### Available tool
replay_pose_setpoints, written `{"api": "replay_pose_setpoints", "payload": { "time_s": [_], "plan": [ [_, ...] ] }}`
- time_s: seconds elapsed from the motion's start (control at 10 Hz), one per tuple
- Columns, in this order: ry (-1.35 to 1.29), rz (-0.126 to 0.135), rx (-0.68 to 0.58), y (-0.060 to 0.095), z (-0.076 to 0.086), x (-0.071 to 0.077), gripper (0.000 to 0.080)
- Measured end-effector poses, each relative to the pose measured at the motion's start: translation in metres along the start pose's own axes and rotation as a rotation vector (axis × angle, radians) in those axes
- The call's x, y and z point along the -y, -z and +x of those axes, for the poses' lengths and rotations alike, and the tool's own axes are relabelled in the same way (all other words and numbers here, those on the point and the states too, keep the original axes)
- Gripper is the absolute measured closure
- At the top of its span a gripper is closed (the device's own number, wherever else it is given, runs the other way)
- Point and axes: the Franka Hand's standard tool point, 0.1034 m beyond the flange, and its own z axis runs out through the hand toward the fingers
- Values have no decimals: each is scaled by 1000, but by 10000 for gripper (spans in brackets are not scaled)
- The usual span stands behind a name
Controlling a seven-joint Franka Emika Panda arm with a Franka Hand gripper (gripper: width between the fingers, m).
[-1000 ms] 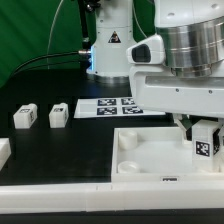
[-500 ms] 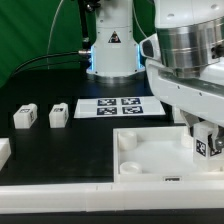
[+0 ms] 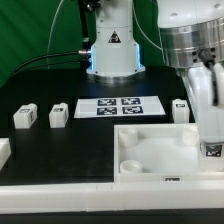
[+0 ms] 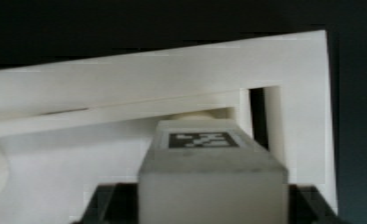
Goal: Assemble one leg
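— Where's the leg (image 3: pixel 212 152) right now?

— Clamped upright between the fingers of the gripper (image 3: pixel 211 150), low over the white panel (image 3: pixel 150 150) at its corner on the exterior view's right; whether it touches the panel I cannot tell. The wrist view shows its tagged side (image 4: pixel 210 139) just beside the panel's raised rim (image 4: pixel 290 120).

— And the others?

— Two legs (image 3: pixel 25 117) lie side by side on the black table (image 3: pixel 60 150) (well apart from the panel), a third (image 3: pixel 180 110) sits past the marker board (image 3: pixel 118 106)

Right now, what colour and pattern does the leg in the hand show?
The leg is white with a black-and-white square tag, clearest in the wrist view.
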Motion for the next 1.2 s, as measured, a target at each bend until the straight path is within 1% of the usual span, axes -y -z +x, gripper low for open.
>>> {"api": "replay_pose_setpoints", "payload": {
  "time_s": [0.2,0.4,0.7,0.9,1.0,1.1,1.2],
  "plan": [
    [-171,10,-3,1,1,2,508],
    [-264,22,-18,4,7,5,505],
    [-287,34,-31,5,12,5,505],
    [-256,32,-33,4,12,4,491],
    [-254,32,-33,4,12,4,294],
    [-252,32,-33,4,12,4,195],
    [-252,31,-33,4,12,4,164]
  ]
}}
